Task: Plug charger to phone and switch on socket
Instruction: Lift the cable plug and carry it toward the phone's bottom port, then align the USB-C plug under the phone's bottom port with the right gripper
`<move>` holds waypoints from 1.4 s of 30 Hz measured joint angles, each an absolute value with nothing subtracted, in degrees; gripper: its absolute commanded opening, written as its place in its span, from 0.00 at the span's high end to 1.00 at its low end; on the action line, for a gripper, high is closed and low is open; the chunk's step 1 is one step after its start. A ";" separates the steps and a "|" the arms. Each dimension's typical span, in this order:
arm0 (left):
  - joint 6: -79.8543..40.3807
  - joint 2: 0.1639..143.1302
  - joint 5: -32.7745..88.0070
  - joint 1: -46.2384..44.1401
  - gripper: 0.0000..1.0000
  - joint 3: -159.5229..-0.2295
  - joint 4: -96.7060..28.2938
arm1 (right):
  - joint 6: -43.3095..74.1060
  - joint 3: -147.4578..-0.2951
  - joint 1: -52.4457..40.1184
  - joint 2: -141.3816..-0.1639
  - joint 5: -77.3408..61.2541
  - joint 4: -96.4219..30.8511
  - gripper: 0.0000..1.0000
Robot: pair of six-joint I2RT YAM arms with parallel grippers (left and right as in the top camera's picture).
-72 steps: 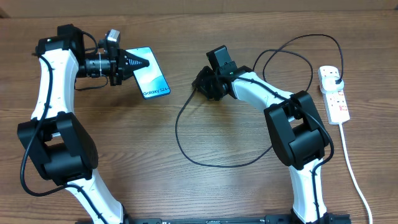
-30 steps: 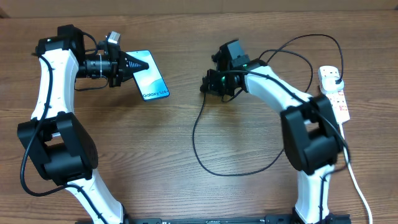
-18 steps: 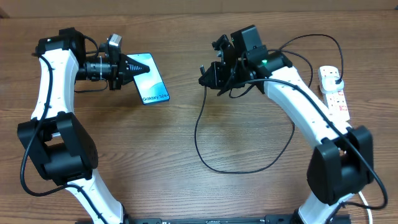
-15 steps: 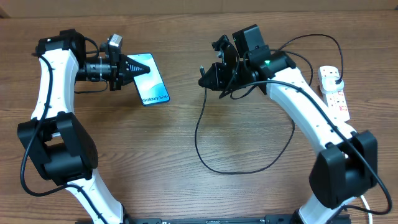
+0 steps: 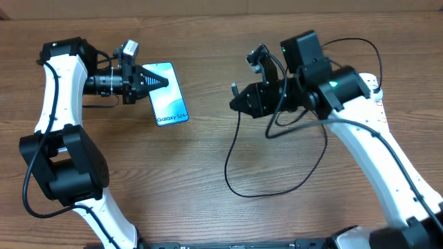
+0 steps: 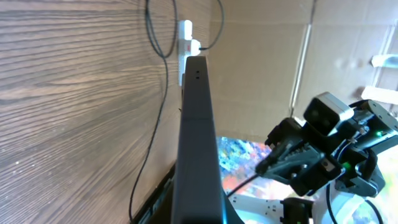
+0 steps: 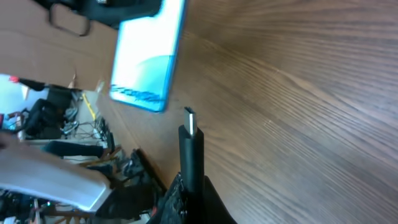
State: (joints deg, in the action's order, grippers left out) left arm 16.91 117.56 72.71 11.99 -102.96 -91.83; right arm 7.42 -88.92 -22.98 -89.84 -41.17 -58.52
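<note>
Charger (image 7: 191, 149) is pinched at its connector end by the closed right gripper (image 5: 239, 102), tip toward the phone (image 5: 168, 97), which the left gripper (image 5: 160, 81) clamps steady, apparently for insertion.

left hand (image 5: 160, 78) closed, right hand (image 5: 239, 102) closed

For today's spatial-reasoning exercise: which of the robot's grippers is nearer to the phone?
Left. The left gripper clamps the phone by one long side. The right gripper, holding the charger, hangs apart from the phone, off to its side.
</note>
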 measured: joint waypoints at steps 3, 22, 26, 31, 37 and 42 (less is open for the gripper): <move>20.82 117.56 74.22 11.99 0.96 -102.94 -93.67 | 7.07 -86.39 -22.98 -85.76 -44.47 -55.86 0.96; 33.36 117.56 85.91 4.80 0.96 -102.78 -95.07 | 24.34 -56.82 -30.44 -78.28 -55.35 -23.35 0.96; 33.63 117.56 86.61 3.77 0.96 -103.48 -95.44 | 27.05 -56.82 -30.44 -78.28 -55.31 -20.95 0.96; 33.10 117.56 86.67 3.36 0.96 -108.51 -95.20 | 28.08 -56.82 -30.41 -78.28 -55.33 -20.10 0.96; 28.51 117.56 87.11 3.25 0.96 -116.05 -92.75 | 29.32 -56.82 -30.50 -78.28 -55.75 -15.59 0.96; 20.73 117.56 87.57 2.50 0.96 -119.00 -88.92 | 30.92 -56.82 -30.52 -78.28 -56.12 -10.92 0.96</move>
